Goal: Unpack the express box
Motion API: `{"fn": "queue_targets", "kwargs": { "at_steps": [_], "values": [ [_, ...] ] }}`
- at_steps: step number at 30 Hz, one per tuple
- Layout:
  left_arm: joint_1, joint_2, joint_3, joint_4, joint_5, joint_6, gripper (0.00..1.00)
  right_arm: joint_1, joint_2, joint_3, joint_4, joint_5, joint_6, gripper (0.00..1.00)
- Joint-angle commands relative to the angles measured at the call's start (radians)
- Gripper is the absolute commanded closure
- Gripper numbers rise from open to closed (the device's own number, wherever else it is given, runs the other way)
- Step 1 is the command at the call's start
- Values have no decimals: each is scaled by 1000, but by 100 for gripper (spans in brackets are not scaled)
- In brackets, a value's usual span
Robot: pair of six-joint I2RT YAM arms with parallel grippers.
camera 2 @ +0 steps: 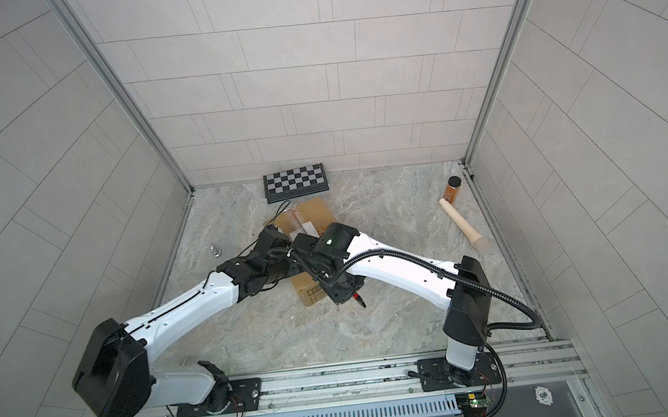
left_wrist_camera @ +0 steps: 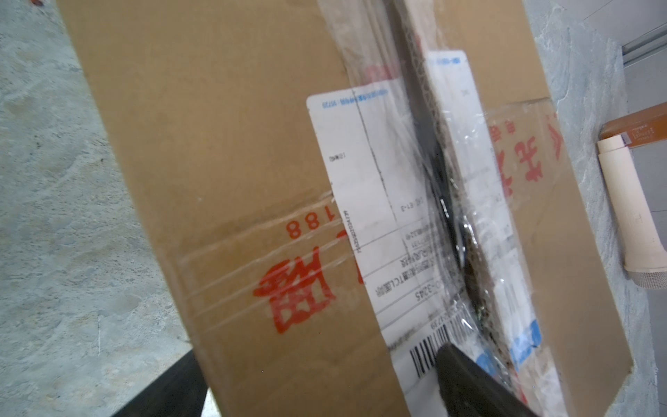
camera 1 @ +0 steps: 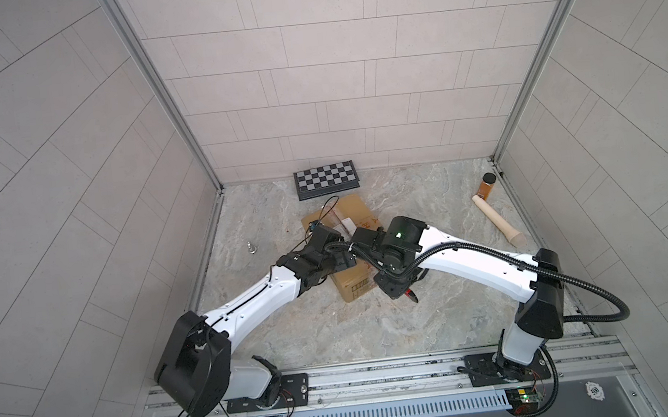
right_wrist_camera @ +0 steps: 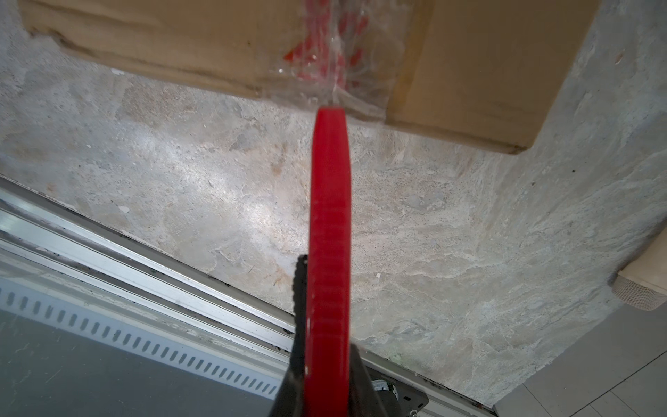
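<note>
Top views: high overhead, facing down, near-identical. Wrist views: close, sharing express box (left_wrist_camera: 216, 144); right seemingly lower.

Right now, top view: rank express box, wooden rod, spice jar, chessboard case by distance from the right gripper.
1. express box, just left of the right gripper.
2. wooden rod, right side.
3. spice jar, back right corner, and chessboard case, back centre: too close to call.

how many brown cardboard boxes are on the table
1: the brown corrugated cardboard express box lies centrally, just in front of the black-and-white checkered board case.
</note>
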Motion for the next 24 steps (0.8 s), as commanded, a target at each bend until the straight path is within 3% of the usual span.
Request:
{"fn": "queue_targets", "kwargs": {
  "at_steps": [1, 14, 24],
  "values": [
    [3, 55, -72, -192, -31, 28, 0, -13, 54, 19, 77, 60, 20, 100],
    [8, 60, -96, -165, -4, 23, 0, -24, 35, 159, 27, 132, 16, 100],
    [71, -3, -161, -46, 106, 11, 0, -47, 97, 159, 84, 85, -8, 100]
  ]
}}
